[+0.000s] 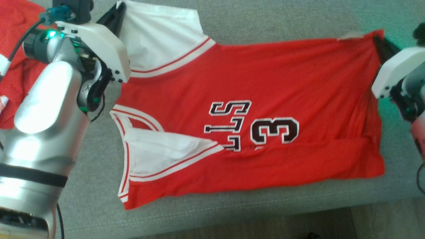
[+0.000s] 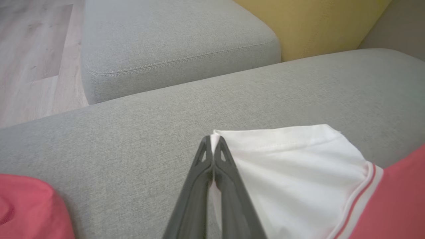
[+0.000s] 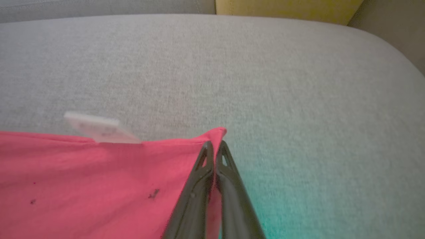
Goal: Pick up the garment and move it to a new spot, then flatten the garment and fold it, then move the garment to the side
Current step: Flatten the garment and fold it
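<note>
The garment (image 1: 252, 96) is a red jersey with white sleeves, black lettering and a "3". It lies spread sideways across a grey sofa seat (image 1: 272, 23). My left gripper (image 1: 120, 7) is shut on the far white sleeve corner (image 2: 285, 159); in the left wrist view the gripper (image 2: 212, 141) pinches that white hem. At the far right my right gripper (image 1: 377, 38) is shut on the jersey's red bottom corner (image 3: 212, 136); in the right wrist view the gripper (image 3: 214, 144) pinches the red cloth there. A white tag (image 3: 96, 127) sticks out from the hem.
More red cloth (image 1: 13, 59) lies at the far left behind my left arm. The sofa's front edge (image 1: 265, 205) runs below the jersey, with wooden floor (image 1: 298, 225) beyond it. A second grey cushion (image 2: 172, 43) and a yellow cushion (image 2: 315, 23) lie beyond the seat.
</note>
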Available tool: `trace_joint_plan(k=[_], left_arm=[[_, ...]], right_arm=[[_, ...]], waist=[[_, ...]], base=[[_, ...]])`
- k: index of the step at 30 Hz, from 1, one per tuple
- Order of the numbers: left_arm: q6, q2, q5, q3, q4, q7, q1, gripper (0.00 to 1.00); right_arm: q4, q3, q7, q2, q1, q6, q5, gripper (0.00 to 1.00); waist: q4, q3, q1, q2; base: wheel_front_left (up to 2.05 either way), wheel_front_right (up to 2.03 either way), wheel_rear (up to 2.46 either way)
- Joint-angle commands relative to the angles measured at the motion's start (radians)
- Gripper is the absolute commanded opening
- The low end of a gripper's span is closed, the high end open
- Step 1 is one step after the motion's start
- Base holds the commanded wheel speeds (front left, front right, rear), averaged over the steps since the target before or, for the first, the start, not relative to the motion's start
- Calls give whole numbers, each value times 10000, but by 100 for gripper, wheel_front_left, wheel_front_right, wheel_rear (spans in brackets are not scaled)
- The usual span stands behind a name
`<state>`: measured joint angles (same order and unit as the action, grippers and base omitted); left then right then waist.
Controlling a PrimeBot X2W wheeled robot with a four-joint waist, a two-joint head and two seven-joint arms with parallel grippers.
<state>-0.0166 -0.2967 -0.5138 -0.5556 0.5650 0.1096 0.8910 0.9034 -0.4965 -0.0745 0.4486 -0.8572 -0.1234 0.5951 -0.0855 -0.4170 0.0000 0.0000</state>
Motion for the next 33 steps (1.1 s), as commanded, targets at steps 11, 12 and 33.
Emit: trace_joint_plan(k=[11,12,33], left_arm=[[356,-90,43,663,870,-1091,1593,0],[327,-57,50,645,997,-1170,1645,0],[-705,-331,-521,67,952,-994,124,0]], right_arm=[[1149,33,1361,-3,-1663,-73,-662,0],[1223,-14,1417,-69,-1723,-73,-671,0],[478,-1273,1754,454,-225,-73,1280,0]], waist=[[17,-283,0,0],[17,-285,0,0],[200,962,0,0]], base=[[0,0,0],[0,0,0],[0,0,0]])
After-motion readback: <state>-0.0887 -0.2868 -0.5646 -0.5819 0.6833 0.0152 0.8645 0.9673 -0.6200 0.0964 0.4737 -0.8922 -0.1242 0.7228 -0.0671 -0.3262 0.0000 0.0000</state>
